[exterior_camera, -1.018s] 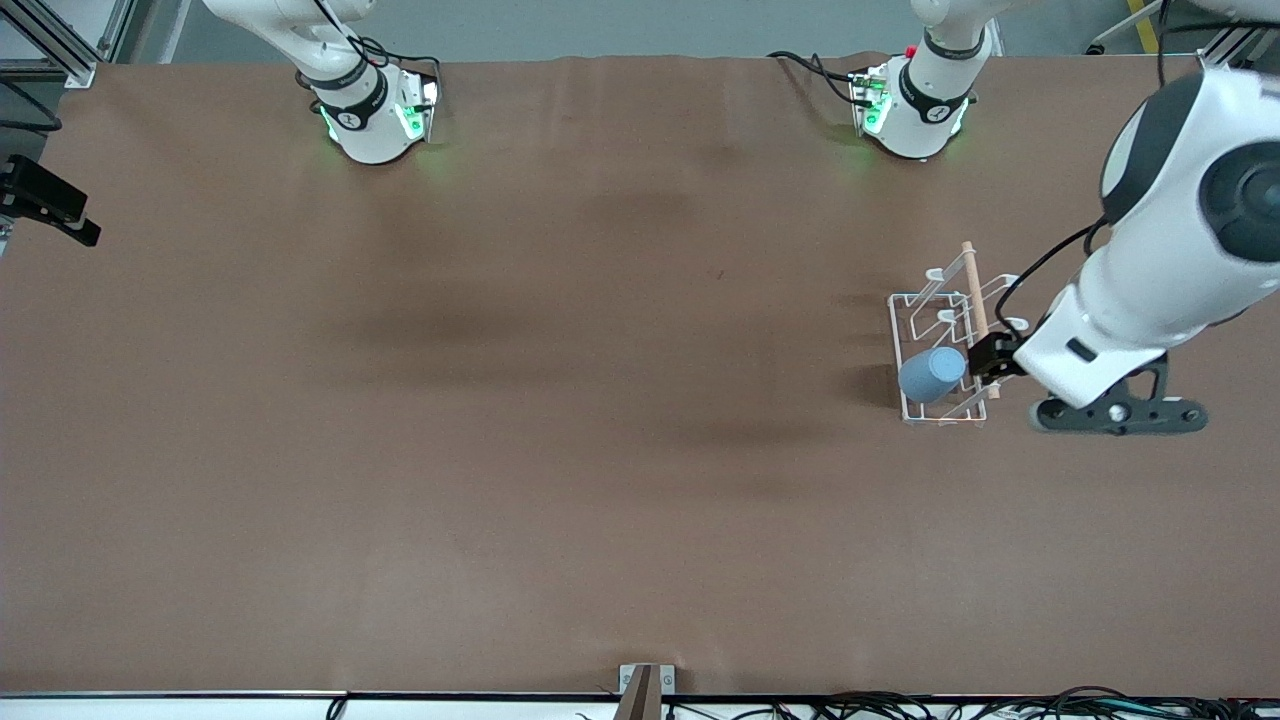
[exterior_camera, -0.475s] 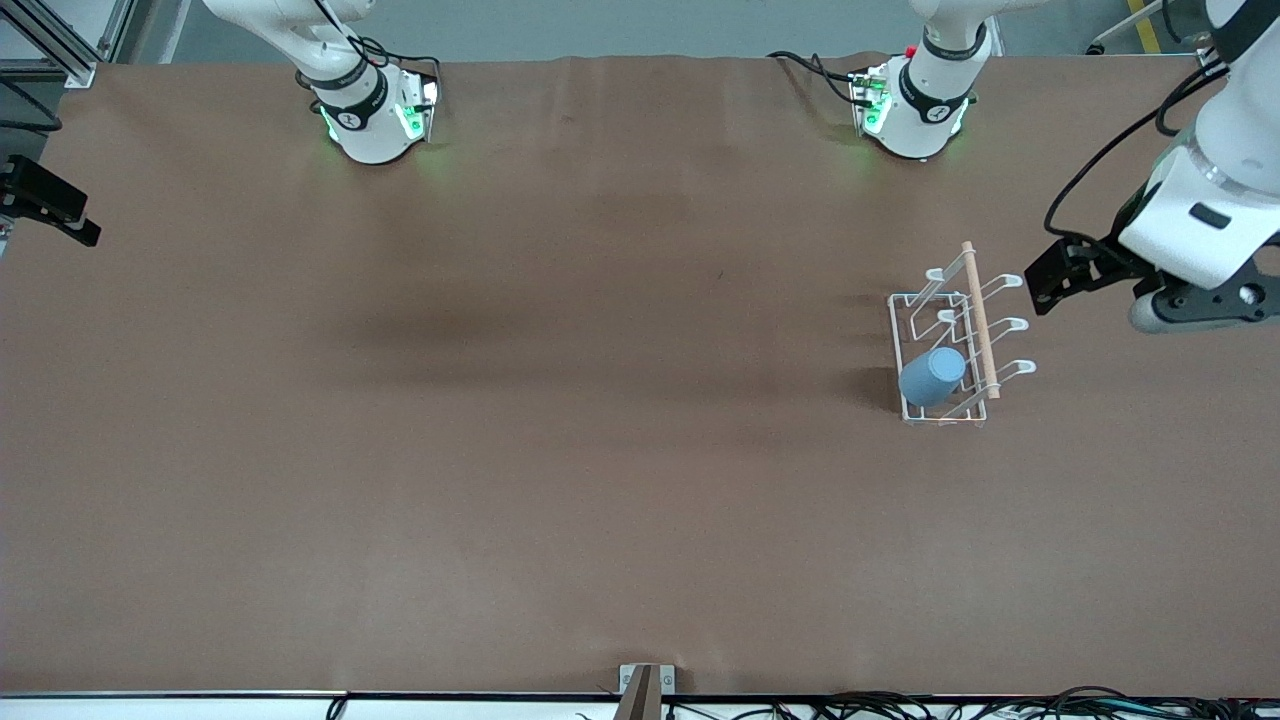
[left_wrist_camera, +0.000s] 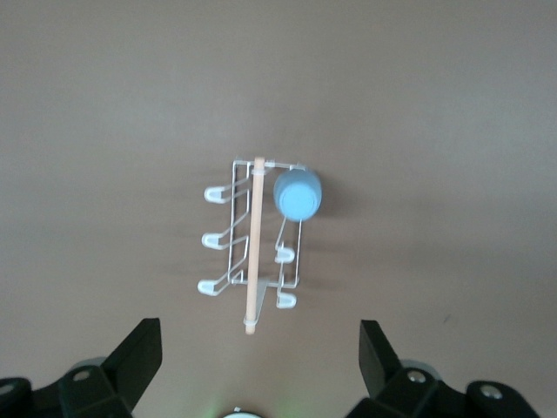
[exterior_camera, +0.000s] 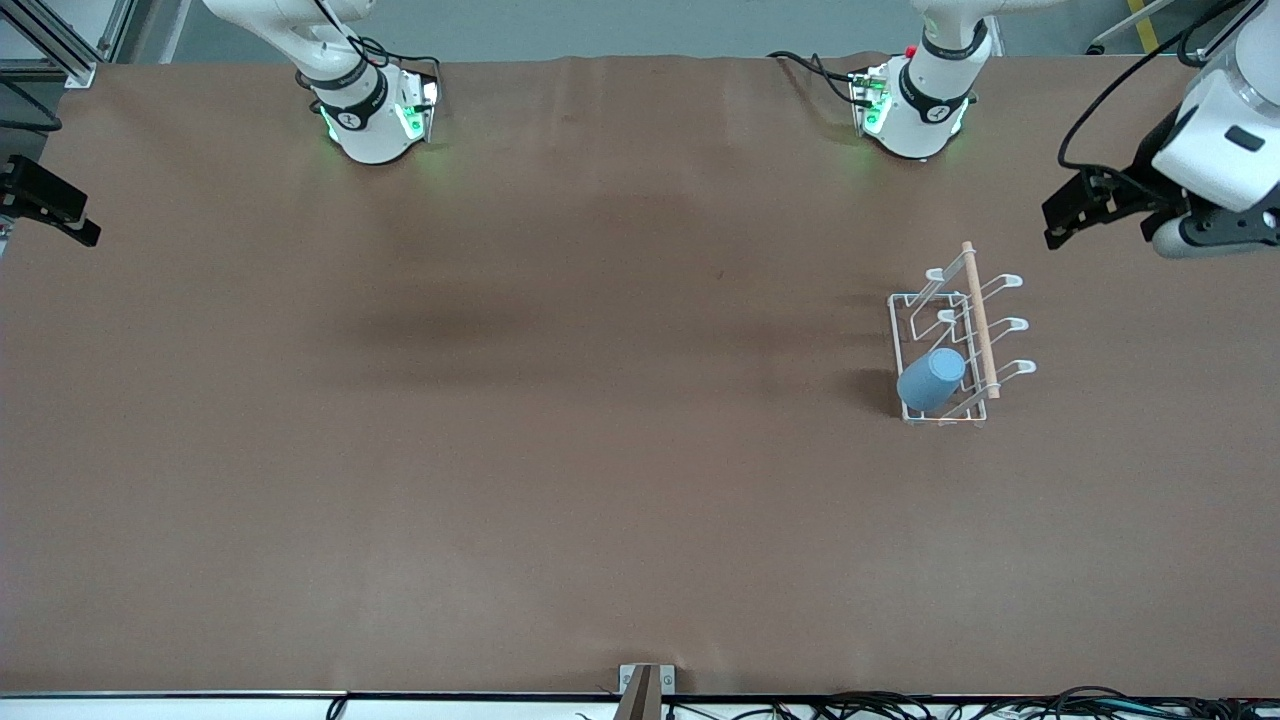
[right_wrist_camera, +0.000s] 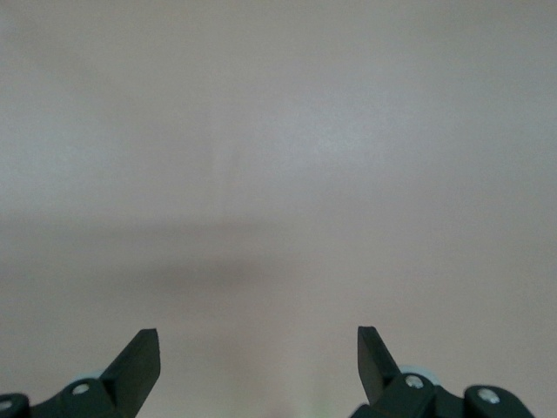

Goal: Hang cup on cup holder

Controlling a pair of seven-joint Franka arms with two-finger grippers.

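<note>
Cup [exterior_camera: 931,377] hung mouth-down on a prong of cup holder [exterior_camera: 955,345], at the holder's end nearer the front camera; held by no gripper. Holder near the left arm's edge of table [exterior_camera: 560,450]. Left gripper [left_wrist_camera: 259,353] high over the table near that edge, fingers wide, empty. Right gripper [right_wrist_camera: 258,353] waiting above bare tabletop, fingers wide.

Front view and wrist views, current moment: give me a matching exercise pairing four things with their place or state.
Things:
1. light-blue plastic cup
2. white wire cup holder with wooden rod
3. left gripper
4. right gripper

States:
A. open, over bare table
B. stands on the table toward the left arm's end
C. open, up in the air with the rack in its view
D. sits on a prong at the rack's end nearer the front camera

Pairs: 1-D, 2-B, 3-C, 4-A
</note>
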